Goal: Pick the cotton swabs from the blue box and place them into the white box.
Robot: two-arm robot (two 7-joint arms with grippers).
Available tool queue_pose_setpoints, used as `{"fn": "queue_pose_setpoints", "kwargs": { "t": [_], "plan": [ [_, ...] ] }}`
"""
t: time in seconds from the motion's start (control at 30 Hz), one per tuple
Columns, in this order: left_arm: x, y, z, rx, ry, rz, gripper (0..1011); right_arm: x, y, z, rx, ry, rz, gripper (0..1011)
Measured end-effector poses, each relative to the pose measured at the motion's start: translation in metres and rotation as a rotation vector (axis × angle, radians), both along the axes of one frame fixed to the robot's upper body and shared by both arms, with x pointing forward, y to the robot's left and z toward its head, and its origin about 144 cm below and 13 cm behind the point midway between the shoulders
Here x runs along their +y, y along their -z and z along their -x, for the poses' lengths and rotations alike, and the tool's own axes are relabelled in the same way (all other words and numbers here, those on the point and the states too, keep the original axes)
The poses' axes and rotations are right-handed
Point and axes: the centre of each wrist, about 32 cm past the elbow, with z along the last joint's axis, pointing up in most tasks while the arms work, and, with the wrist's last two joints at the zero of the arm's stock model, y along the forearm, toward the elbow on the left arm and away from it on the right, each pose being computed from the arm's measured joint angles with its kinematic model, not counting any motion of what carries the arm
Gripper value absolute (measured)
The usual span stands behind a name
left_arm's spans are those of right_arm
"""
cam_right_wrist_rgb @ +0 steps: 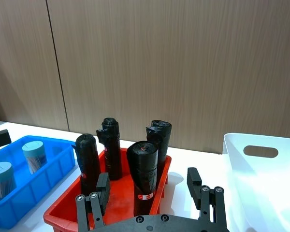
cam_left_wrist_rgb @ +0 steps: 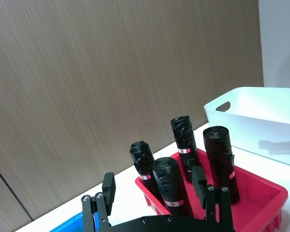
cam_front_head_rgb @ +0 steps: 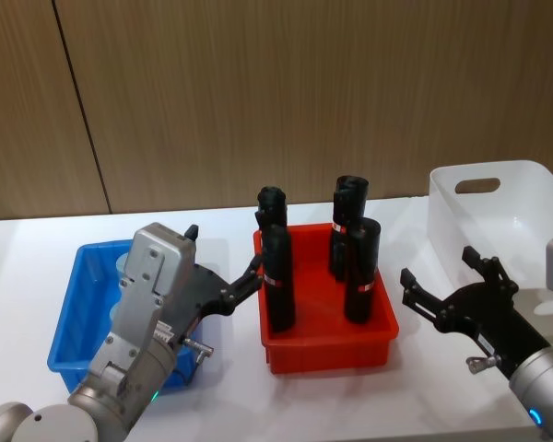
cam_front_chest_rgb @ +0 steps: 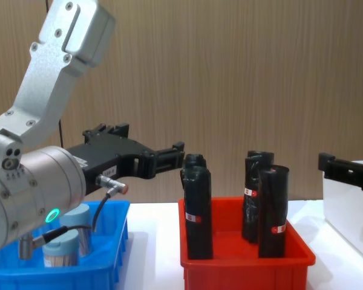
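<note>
Two cotton swabs stand upright in the blue box, one behind the other with a small gap between them, both in its left part. The white box is at the far right of the table and no swab container can be seen inside it. Between the two boxes sits one red bin with four black rolls standing in it (two near its left wall, two near its right wall).

The left gripper hangs above the right rim of the blue box, well higher than the swab lids, and points toward the red bin. Its fingers are spread wide and hold nothing; one fingertip is near the top of the closest roll. The right gripper is over the table between the red bin and the white box, also spread wide with nothing in it.

A narrow strip of bare table separates the blue box from the red bin. The strip between the red bin and the white box is wider. The front edge of the table is free
</note>
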Motion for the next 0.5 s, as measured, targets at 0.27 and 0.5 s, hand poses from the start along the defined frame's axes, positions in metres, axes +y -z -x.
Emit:
{"fn": "queue_pose_setpoints", "kwargs": {
  "t": [0.27, 0.5],
  "plan": [
    [0.0, 0.0, 0.0, 0.0, 0.0, 0.0, 1004, 0.0, 0.0, 0.0, 0.0, 0.0, 0.0, 1002],
    [0.0, 0.0, 0.0, 0.0, 0.0, 0.0, 1004, 0.0, 0.0, 0.0, 0.0, 0.0, 0.0, 1002]
  ]
}}
